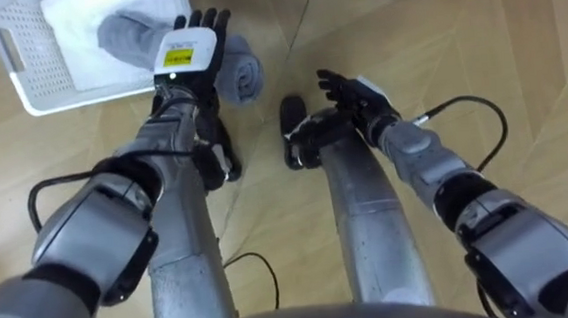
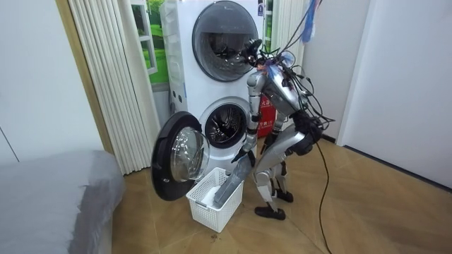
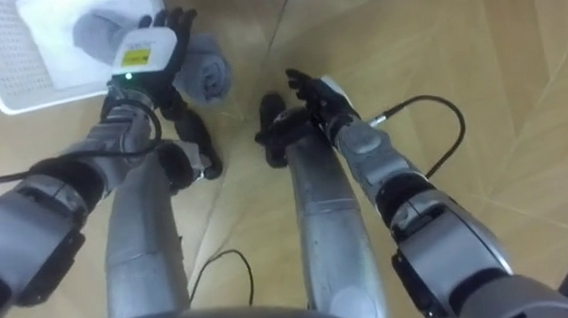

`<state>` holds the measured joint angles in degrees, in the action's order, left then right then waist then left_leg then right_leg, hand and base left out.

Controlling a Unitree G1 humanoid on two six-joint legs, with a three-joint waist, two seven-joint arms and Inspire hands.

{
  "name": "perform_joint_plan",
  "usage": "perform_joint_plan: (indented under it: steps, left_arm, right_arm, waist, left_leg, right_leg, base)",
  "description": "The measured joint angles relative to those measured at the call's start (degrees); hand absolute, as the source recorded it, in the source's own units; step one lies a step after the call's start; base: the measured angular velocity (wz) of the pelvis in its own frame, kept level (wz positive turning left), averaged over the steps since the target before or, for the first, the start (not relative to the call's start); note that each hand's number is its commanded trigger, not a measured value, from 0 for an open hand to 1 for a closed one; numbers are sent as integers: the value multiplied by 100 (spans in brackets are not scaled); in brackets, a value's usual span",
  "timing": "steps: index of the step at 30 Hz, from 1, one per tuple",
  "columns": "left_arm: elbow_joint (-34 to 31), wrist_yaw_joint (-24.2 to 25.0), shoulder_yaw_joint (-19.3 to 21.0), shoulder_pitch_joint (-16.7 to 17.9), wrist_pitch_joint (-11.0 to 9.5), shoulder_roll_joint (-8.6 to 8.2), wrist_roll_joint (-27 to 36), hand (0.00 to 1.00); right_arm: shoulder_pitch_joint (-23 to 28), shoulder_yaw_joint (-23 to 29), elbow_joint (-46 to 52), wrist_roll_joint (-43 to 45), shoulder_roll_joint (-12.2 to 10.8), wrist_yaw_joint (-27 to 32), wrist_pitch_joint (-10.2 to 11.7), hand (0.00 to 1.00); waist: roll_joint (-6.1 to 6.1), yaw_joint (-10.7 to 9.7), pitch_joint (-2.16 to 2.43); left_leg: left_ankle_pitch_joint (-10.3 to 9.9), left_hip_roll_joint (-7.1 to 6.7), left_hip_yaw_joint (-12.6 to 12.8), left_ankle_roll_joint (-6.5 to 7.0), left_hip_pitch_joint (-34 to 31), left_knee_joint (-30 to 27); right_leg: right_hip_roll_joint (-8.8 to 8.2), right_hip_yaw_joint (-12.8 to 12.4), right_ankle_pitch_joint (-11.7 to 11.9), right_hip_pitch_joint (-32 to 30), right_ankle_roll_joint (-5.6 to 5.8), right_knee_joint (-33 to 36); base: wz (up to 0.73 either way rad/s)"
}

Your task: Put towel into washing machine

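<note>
Grey towel [image 1: 243, 74] under left hand [image 1: 188, 53], white cloth [image 1: 80, 35] in basket [image 1: 24, 75]

The towel [image 1: 120, 35] is grey. The laundry basket [image 1: 31, 58] is white with a fine grid of holes, and the cloth [image 1: 81, 45] in it is white too. The floor [image 1: 516, 42] is light brown wood in herringbone pattern. The washing machine [image 2: 185, 63] is white.

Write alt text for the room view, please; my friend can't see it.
A humanoid robot bends forward, its left hand reaching down to a grey towel at the rim of a white basket on the floor. Behind stands a washing machine, door open.
</note>
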<state>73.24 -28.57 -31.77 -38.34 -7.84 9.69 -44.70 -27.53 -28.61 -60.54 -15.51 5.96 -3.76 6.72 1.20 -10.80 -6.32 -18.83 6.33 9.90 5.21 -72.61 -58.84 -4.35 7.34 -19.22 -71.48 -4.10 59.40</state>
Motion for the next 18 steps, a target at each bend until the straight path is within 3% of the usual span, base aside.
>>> perform_joint_plan:
  steps: [8, 9, 10, 11, 18]
  left_arm:
    - [-1, -32, -153, -109, 26, 75, -235, 0]
    - [-1, -61, -176, -126, 23, 74, -246, 53]
    - [-1, -113, -235, -146, 20, 72, -254, 96]
    - [-1, -130, -291, -164, 10, 103, -256, 100]
    - [1, -222, -522, -191, -38, 195, -251, 100]
  right_arm:
    - [-119, -165, -3, -415, 21, -15, 128, 0]
    - [-127, -164, -3, -479, 23, -15, 151, 0]
    - [-148, -164, -3, -601, 23, -15, 159, 0]
    - [-164, -164, -3, -767, 24, -14, 168, 0]
    - [-218, -170, -25, -960, 19, -15, 201, 0]
  waist:
    - [43, -14, 2]
    - [51, -14, 1]
    - [62, -29, 1]
    - [70, -42, -2]
    - [128, -73, -11]
  left_leg:
    - [-94, 21, -83, -50, -352, -418]
    - [-93, 20, -83, -50, -388, -434]
    - [-93, 22, -83, -46, -455, -464]
    - [-95, 23, -84, -41, -503, -488]
    - [-117, 46, -81, -39, -582, -481]
  right_leg:
    - [-25, 19, -129, -345, -65, 450]
    - [-28, 21, -130, -381, -67, 466]
    - [-42, 27, -135, -445, -76, 503]
    - [-51, 35, -141, -490, -84, 529]
    - [-26, 36, -141, -565, -86, 493]
  base:
    - [2]
    - [3]
    - [0]
    - [0]
    - [-2]
